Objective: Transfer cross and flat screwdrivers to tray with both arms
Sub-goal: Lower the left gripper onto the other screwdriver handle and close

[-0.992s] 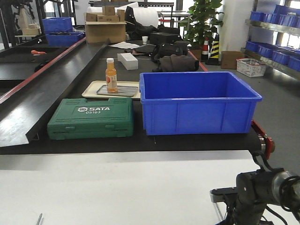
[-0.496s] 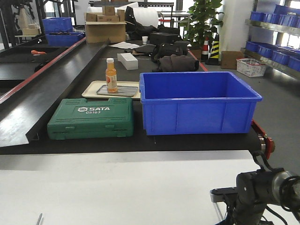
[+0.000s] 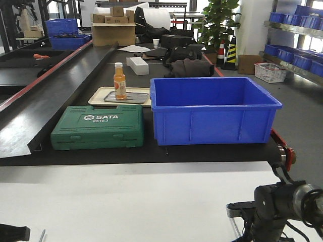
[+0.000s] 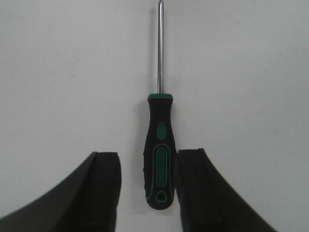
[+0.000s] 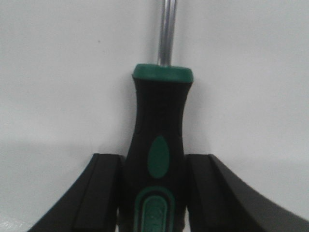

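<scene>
Black-and-green handles, thin grey shafts.
My left gripper (image 4: pixel 148 159) is open above the left screwdriver (image 4: pixel 160 145); my right gripper (image 5: pixel 153 162) pinches the right screwdriver (image 5: pixel 161 116).

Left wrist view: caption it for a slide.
Left gripper, jaws open, descends over the black-and-green-handled screwdriver on the white table.

front: low, looks across white tabletop (image 3: pixel 126 196) | wrists: close, looking down onto it

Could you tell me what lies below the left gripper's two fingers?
In the left wrist view, the handle of a screwdriver lies there, not yet clamped.
</scene>
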Robot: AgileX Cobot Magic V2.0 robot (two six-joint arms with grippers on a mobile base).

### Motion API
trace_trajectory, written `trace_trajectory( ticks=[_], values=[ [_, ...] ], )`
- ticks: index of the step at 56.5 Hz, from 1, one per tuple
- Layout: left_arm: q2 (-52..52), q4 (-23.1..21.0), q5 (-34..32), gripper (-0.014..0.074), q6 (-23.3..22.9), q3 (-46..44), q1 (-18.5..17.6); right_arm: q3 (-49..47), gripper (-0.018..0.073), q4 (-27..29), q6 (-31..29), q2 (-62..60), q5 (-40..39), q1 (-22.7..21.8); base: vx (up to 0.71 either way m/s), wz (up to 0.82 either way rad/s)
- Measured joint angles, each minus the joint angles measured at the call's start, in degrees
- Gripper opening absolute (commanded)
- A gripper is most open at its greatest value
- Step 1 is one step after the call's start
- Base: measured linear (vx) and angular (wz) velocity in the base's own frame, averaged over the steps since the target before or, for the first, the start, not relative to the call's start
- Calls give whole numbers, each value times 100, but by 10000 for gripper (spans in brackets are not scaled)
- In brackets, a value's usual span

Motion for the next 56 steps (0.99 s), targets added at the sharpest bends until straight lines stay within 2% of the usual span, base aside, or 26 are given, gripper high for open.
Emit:
trace_trajectory(
  ticks=[10,20,33,44,56],
  values=[
    [535,-253,100,402,410,-6,-35,0,-8,0,0,0,0,0,0,0],
    [818,-365,80,403,783,-34,-282,0,-8,0,0,0,-2,0,0,0],
    [859,-389,-178,460,811,-34,-526,0,-8,2,0,0,-13,0,0,0],
    [859,-383,-178,527,648,-34,-559,0,-8,9,5,0,-36,0,0,0],
    [859,-365,-111,528,546,30,-559,0,-8,13,5,0,-36,0,0,0]
  ],
)
